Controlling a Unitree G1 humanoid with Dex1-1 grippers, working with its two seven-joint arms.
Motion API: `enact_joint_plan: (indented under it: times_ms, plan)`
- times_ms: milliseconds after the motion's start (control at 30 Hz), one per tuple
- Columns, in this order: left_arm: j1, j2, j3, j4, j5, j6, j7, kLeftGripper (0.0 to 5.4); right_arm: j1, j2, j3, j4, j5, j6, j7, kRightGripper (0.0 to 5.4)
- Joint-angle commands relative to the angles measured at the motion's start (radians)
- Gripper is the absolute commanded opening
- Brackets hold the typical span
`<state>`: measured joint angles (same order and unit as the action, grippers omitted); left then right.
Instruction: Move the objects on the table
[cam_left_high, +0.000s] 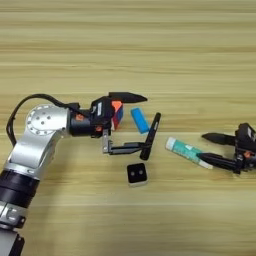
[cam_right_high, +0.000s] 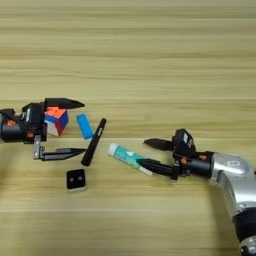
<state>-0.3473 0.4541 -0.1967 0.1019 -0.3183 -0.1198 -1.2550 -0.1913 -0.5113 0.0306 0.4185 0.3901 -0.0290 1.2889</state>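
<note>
— Objects lie in a loose cluster at mid-surface (cam_left_high: 150, 40), between the two arms. Why is the left end effector (cam_left_high: 132, 122) spread so wide?

— Its fingers are released, well above the multicoloured puzzle cube (cam_right_high: 56, 120); one sits beyond the cube, the other on the near side towards the black pen (cam_left_high: 151, 136).

— And the right end effector (cam_right_high: 152, 155)?

— Also released, its lower finger touching the end of the glue-stick tube (cam_right_high: 127, 157), perhaps having just let go of it.

— The smaller items?

— The flat blue block (cam_left_high: 140, 120) rests between cube and pen; the small dotted cube (cam_left_high: 136, 174) sits nearest, untouched.
</note>
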Motion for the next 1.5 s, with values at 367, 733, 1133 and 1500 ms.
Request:
enact_joint_plan:
  times_ms: [367,733,1133,1500]
  plan:
    - [-0.019,0.004,0.003,0.019,0.01,-0.016,0.001,5.4,0.025,0.012,-0.047,-0.28,0.14,0.144,-0.001,4.99]
    - [-0.034,-0.02,0.025,0.102,0.014,-0.059,0.04,5.4,0.032,0.047,-0.041,-0.411,0.161,0.175,-0.079,5.39]
    - [-0.078,-0.152,0.137,0.255,0.101,-0.111,0.433,5.4,0.031,0.063,-0.024,-0.501,0.147,0.173,-0.153,5.39]
    - [-0.047,-0.2,0.146,0.278,0.161,-0.016,0.641,5.4,0.019,0.064,-0.005,-0.482,0.117,0.141,-0.166,5.39]
